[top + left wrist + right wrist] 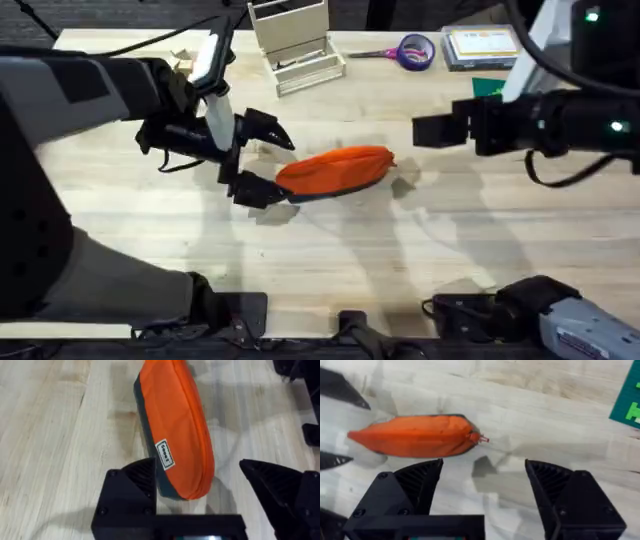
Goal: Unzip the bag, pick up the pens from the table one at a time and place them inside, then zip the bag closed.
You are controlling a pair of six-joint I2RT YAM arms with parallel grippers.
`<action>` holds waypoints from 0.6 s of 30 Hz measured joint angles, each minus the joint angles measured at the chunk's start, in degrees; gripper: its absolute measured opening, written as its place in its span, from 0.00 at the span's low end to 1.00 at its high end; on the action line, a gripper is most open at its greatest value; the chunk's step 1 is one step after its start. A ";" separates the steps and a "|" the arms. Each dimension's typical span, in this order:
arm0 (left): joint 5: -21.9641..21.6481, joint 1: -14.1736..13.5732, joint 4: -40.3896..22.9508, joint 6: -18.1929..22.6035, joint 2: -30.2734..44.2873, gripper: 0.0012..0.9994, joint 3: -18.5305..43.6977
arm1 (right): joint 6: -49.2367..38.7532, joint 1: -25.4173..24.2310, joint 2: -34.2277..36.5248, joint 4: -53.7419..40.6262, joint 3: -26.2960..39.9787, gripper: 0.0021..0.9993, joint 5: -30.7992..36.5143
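Orange bag [175, 425] (zipped) between parted jaws

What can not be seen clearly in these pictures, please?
- Bag contents: closed fabric hides the inside in every view.
- Bag's far end: cut off by the left wrist view's top edge.
- Bag's end nearest the left gripper: overhead, partly covered by a finger.
- Scissors: overhead, too small to make out the blades.
- Green card: cut off by the right wrist view's edge.

The bag [338, 168], an elongated orange fabric pouch with a dark underside, lies on its side on the light wood-grain counter [330, 260], well in front of the white desk organiser [297, 45]. Its zip looks closed, the small pull sticking out at one end, and a small white label sits on its face.
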 joint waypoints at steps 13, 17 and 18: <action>-3.85 0.00 -10.84 -2.09 -5.10 1.00 11.75 | -2.09 0.45 -9.85 -6.14 0.00 1.00 0.00; -7.15 0.00 -11.15 -9.08 -10.10 1.00 17.17 | -2.16 0.45 -13.37 -7.38 0.00 1.00 0.00; -8.19 0.00 -11.16 -11.29 -11.27 1.00 18.31 | -2.26 0.45 -14.23 -7.98 0.00 1.00 0.00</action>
